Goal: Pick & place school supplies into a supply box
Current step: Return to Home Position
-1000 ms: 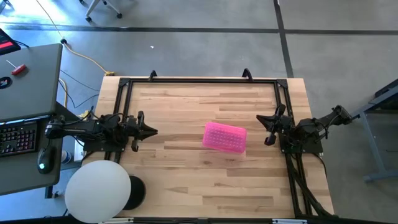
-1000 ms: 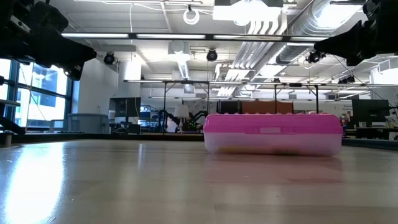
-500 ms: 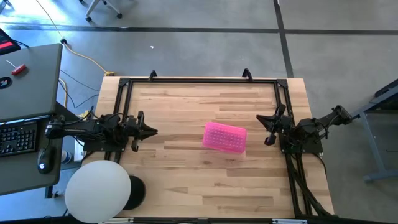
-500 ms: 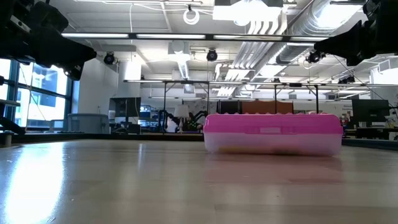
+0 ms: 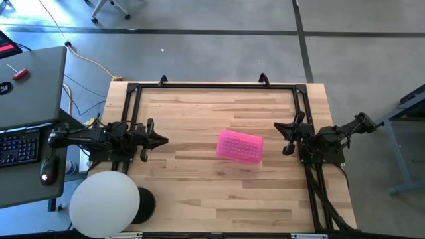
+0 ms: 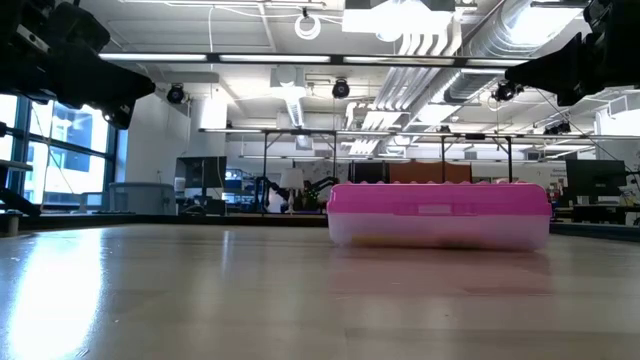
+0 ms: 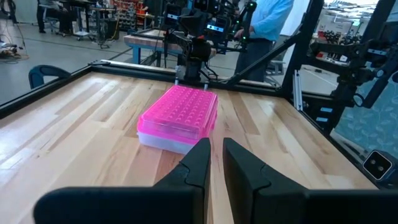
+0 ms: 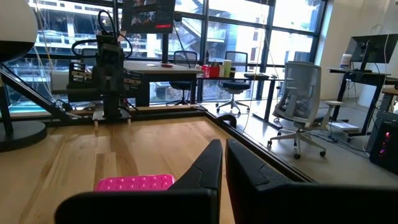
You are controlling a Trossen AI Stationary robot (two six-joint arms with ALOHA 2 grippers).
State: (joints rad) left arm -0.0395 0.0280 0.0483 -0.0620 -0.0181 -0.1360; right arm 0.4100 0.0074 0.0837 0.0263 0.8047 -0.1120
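The supply box (image 5: 240,147) lies on its clear base right of the table's middle, with its bright pink lid down; it also shows in the low view (image 6: 438,213). No school supplies show in any view. My left gripper (image 7: 216,146) hovers level at the table's left edge (image 5: 165,140) and points at the box. Its fingers stand a narrow gap apart with nothing between them. My right gripper (image 8: 222,146) hovers level at the right edge (image 5: 279,128), shut and empty, with the box (image 8: 134,182) low to one side of it.
A black rail frame (image 5: 212,86) runs along the table's far, left and right edges. A white dome (image 5: 105,204) stands at the near left corner. A desk with a keyboard (image 5: 20,143) is beyond the left edge. A person (image 7: 267,18) stands beyond the right arm.
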